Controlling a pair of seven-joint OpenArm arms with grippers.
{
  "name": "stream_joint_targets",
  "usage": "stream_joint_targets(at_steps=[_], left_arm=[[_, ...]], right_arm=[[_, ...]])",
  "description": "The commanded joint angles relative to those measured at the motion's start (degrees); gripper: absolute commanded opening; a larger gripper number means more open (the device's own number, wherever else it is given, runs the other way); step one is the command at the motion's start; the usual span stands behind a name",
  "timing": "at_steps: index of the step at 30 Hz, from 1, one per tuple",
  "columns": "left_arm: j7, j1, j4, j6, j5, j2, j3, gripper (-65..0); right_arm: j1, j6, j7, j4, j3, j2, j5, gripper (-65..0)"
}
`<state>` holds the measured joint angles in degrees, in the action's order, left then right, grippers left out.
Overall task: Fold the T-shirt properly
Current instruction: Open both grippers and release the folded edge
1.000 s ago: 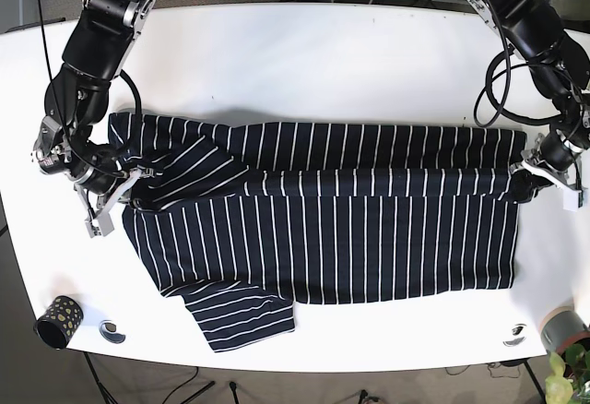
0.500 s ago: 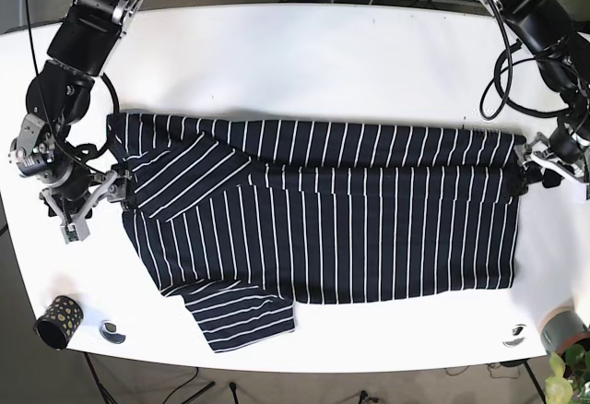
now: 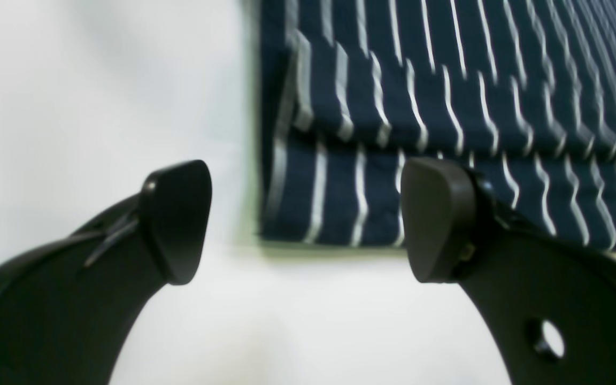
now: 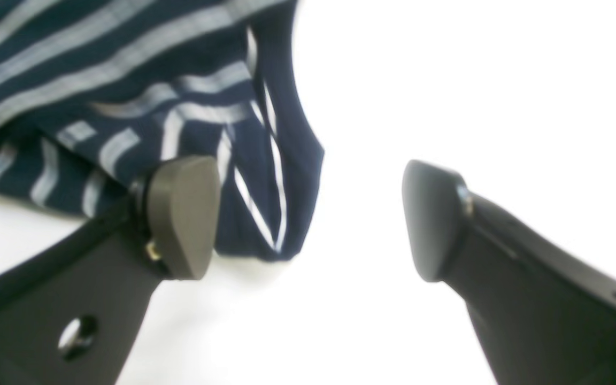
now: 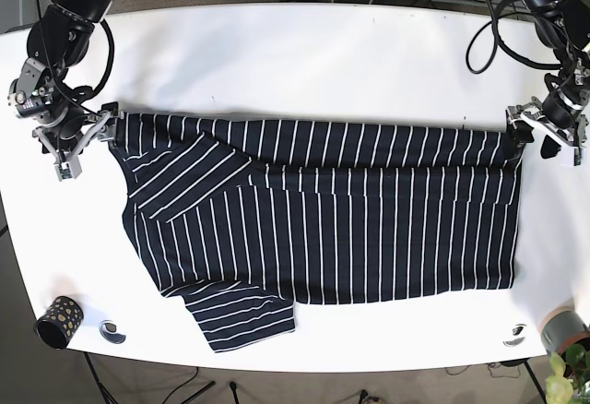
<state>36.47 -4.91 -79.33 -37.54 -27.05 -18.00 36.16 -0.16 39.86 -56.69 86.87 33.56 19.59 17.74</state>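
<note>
Right end effector [image 5: 81, 141] sits at the base view's left side, fingers spread wide and grasping nothing; in its wrist view a rounded corner of the shirt [image 5: 323, 210] lies just ahead of and partly behind one fingertip [image 4: 182, 216], while the other fingertip is over bare bench [image 5: 304, 63]. The shirt, dark with thin white stripes, lies flat on the white bench between the two end effectors, its upper edge folded down in a long band, one sleeve folded across the body near the right end effector and the other sleeve lying out past the bottom hem. Left end effector [image 5: 542, 136] sits at the base view's right side, likewise released; in its wrist view the shirt's folded corner lies just ahead of the gap, partly behind one fingertip [image 3: 436, 214]. Contact with the cloth cannot be determined at either end.
</note>
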Motion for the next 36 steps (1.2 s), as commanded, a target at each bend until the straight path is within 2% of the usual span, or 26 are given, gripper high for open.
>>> stream_joint_targets(at_steps=[1,6,22,25,29,31,33,36], left_arm=[[-4.6,-0.1,-2.1,-0.2,1.0,-0.7,0.3,-13.9],[-8.3,-0.9,-2.9,-0.2,4.9,2.6,0.5,-13.9],[-8.2,-0.9,-3.2,-0.2,4.9,2.6,0.6,-13.9],[-8.2,-1.0,-4.3,-0.2,5.3,2.5,0.6,-13.9],[-8.2,-0.9,-4.4,-0.2,8.5,2.5,0.6,-13.9],[-8.2,-0.9,-4.3,-0.2,9.4,2.5,0.6,-13.9],[-8.2,-0.9,-4.3,-0.2,9.3,2.6,0.6,-13.9],[-8.2,-0.9,-4.2,-0.2,9.4,2.6,0.6,-13.9]], right_arm=[[0.6,0.14,1.4,-0.4,0.2,0.7,1.3,-15.9],[0.6,0.14,1.4,-4.1,0.2,0.6,1.4,-16.0],[0.7,0.14,3.6,-7.1,-0.1,-3.6,0.8,-16.3],[0.6,0.14,3.6,-7.1,0.2,-3.7,0.8,-23.1],[0.6,0.14,3.6,-7.1,0.2,-3.7,0.8,-42.3],[0.6,0.14,3.6,-7.1,0.2,-3.7,0.8,-49.6],[0.6,0.14,3.6,-7.1,0.2,-3.7,0.8,-54.2],[0.6,0.14,3.6,-7.1,0.2,-3.7,1.0,-55.0]])
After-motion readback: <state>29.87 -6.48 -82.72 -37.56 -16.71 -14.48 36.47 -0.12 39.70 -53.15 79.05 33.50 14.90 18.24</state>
